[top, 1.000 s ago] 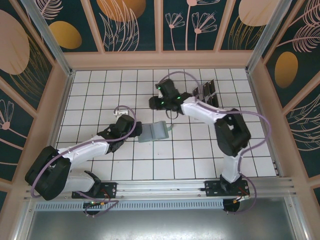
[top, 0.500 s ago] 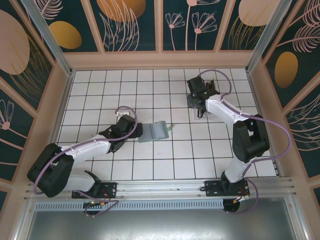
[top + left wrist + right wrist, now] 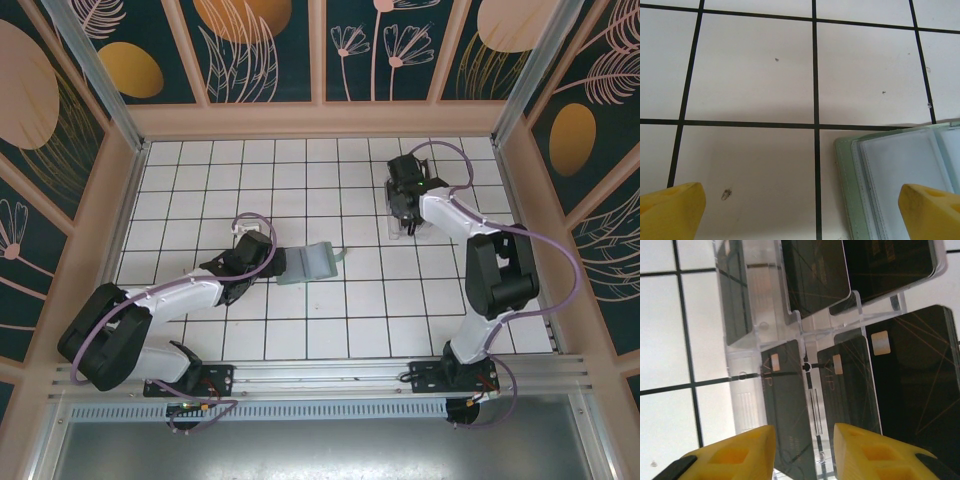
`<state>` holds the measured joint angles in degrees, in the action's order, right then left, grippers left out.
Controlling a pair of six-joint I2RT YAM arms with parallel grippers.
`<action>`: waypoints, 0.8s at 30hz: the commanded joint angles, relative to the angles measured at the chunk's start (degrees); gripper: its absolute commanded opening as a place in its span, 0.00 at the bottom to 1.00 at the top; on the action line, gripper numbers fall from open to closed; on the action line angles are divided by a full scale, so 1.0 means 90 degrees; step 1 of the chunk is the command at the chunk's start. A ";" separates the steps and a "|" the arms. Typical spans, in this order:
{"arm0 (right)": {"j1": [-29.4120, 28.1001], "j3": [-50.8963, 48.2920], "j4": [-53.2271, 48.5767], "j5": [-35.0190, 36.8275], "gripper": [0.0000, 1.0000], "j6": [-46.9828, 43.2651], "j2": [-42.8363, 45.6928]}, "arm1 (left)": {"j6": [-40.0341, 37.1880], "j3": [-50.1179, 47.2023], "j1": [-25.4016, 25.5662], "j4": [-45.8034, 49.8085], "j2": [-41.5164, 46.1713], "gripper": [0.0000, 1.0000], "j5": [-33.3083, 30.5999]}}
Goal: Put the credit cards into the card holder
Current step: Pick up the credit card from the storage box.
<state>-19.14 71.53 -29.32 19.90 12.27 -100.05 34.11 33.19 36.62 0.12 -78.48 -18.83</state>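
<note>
The black cards [image 3: 785, 405] are stood in the clear rack [image 3: 765, 315], well apart from the open green wallet [image 3: 890, 165]. The right gripper [image 3: 804, 445] is partly open over them, and the left gripper [image 3: 800, 202] is spread open at the wallet's edge. One card should be pinched squarely and lifted straight up.

One sage-green card holder [image 3: 312, 263]. One clear plastic rack [image 3: 765, 325]. Six black credit cards [image 3: 815, 275] counted in that rack from the right wrist view, three in the far row and three in the near row, the far-left one edge-on behind plastic and hard to confirm. Two arms, left arm [image 3: 170, 300] and right arm [image 3: 470, 230]. Two grippers, left gripper [image 3: 800, 210] and right gripper [image 3: 805, 450], each with two yellow fingertips [image 3: 670, 210].
</note>
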 commanded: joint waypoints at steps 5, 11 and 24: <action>0.0061 0.0008 0.0128 -0.0106 0.36 -0.0103 -0.0379 | 0.0025 0.0120 -0.0054 -0.0101 -0.0117 0.98 -0.0001; 0.0057 0.0108 0.0153 -0.0248 0.32 -0.0099 -0.0465 | 0.0026 0.0150 -0.0055 -0.0101 -0.0138 0.99 -0.0006; 0.0076 0.0157 0.0205 -0.0306 0.27 -0.0121 -0.0289 | 0.0038 0.0156 -0.0053 -0.0123 -0.0234 0.98 0.0046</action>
<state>-19.05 71.66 -27.88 17.52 11.86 -103.35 34.11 33.43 36.62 -0.12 -80.09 -18.44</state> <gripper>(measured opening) 0.276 0.985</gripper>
